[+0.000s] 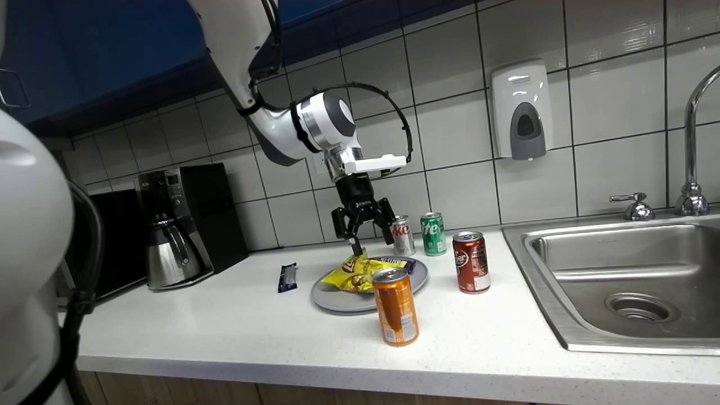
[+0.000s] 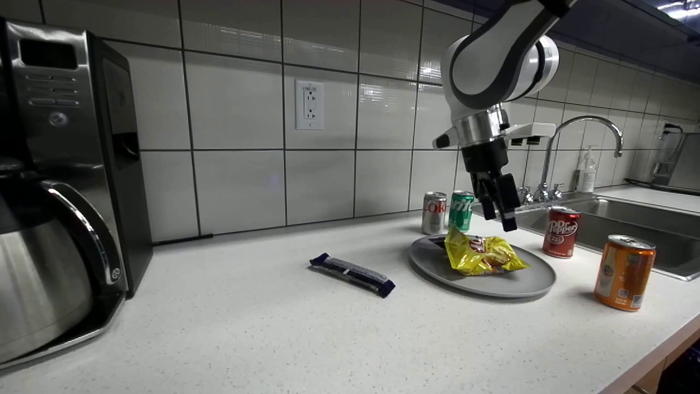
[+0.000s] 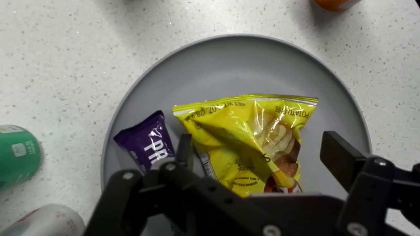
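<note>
Pincer (image 3: 258, 146) spread wide, gripping nothing, over the yellow chip bag (image 3: 229, 131), so the grey plate (image 3: 236, 65) bears the bag's weight; purple packet (image 3: 147, 139) alongside. Fingertip contact hard to judge.

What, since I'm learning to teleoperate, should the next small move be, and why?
Probably raise the open fingers slightly, straight up: they hold nothing, the wrist view shows one on either side of the yellow chip bag, and that bag lies on the gray plate, so shifting sideways first might brush it.
</note>
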{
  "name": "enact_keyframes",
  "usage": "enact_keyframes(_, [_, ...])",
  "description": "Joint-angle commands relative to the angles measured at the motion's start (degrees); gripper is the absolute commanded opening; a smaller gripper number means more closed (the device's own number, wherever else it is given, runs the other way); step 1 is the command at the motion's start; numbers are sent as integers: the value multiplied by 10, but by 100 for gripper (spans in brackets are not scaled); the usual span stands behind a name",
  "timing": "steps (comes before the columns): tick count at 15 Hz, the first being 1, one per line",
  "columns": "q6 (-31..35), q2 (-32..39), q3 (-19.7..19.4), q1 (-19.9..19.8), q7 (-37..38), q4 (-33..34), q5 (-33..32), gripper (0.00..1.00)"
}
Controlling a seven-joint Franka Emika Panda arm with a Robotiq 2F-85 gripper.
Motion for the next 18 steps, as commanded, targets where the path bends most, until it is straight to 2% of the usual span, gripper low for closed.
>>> enact_keyframes(1, [11, -7, 14, -1, -1, -7, -18, 100])
enact_keyframes(7, [31, -6, 30, 4, -9, -17, -11, 100])
enact_keyframes(18, [108, -11, 28, -1, 0, -52, -9, 100])
